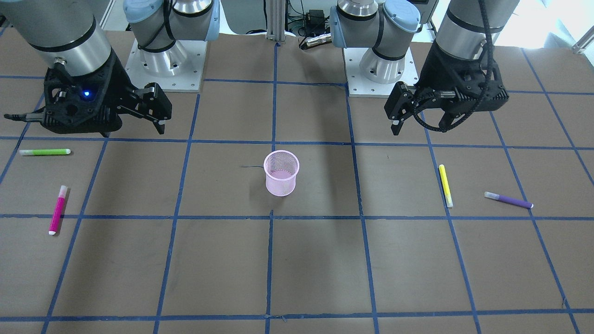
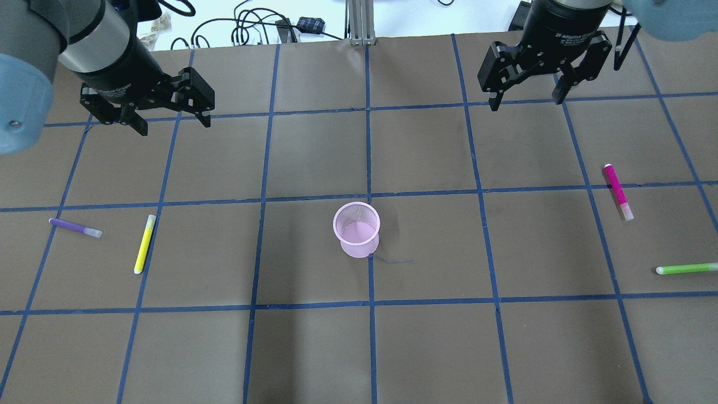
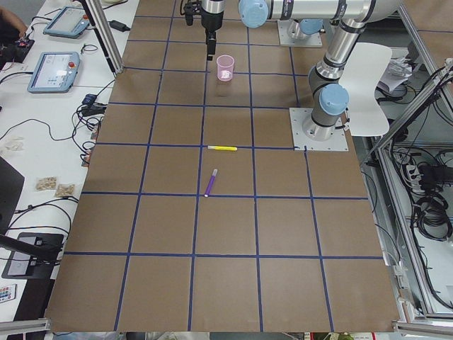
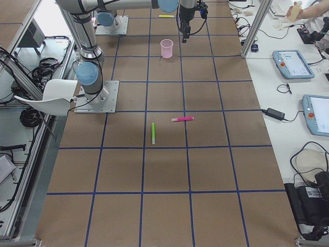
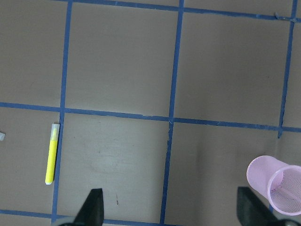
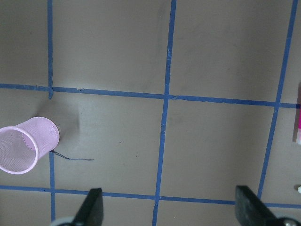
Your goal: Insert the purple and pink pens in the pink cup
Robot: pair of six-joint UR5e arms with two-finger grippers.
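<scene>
The pink mesh cup [image 1: 281, 173] [image 2: 357, 230] stands upright and empty at the table's middle. The purple pen [image 2: 76, 228] [image 1: 508, 200] lies flat on the robot's far left. The pink pen [image 2: 617, 191] [image 1: 57, 209] lies flat on the right side. My left gripper [image 2: 174, 126] [image 1: 420, 127] is open and empty, hovering above the table, to the right of the purple pen. My right gripper [image 2: 526, 104] [image 1: 134, 132] is open and empty, hovering to the left of the pink pen. The cup also shows in the left wrist view [image 5: 275, 183] and the right wrist view [image 6: 26, 146].
A yellow pen [image 2: 144, 244] [image 5: 51, 154] lies just right of the purple pen. A green pen [image 2: 687, 269] [image 1: 45, 151] lies near the table's right edge, nearer the robot than the pink pen. Brown table with blue tape grid [image 2: 370, 303].
</scene>
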